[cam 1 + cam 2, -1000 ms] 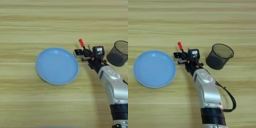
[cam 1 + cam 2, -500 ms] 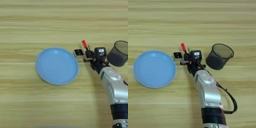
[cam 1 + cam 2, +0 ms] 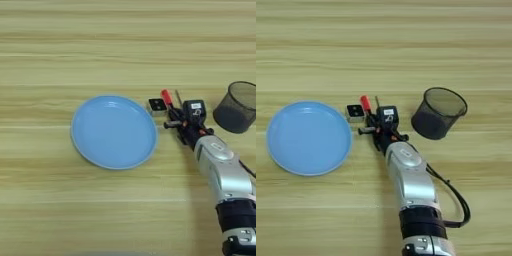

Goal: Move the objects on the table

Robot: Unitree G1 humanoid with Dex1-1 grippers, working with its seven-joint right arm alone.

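— Looking at the right arm's black two-fingered gripper [image 3: 372,126], what do you make of it?

— It sits low over the table just right of the small white cube with a black face [image 3: 355,113]. A slim black pen with a red end [image 3: 366,106] runs up and to the left out of the fingers, its red tip pointing mostly away and slightly to the left. I cannot tell whether the fingers are clamped on it or merely lying along it; the black parts merge together there.

— And the cube?

— Resting on the light wood-grain table [image 3: 100,45], between the pen's red tip and the rim of the round blue plate [image 3: 114,131]. It lies just beside the plate, seemingly apart from it.

— Anything else near the gripper?

— A thin dark sliver [image 3: 179,97] shows just right of the red tip, on the far side of the gripper; too thin for me to name. Behind the fingers the silver forearm [image 3: 408,177] slants down toward the near edge, with a black cable [image 3: 456,200] looping off its right side.

— Further out?

— A black mesh cup [image 3: 437,113] stands upright to the right of the gripper, near but apart. The plate holds nothing.
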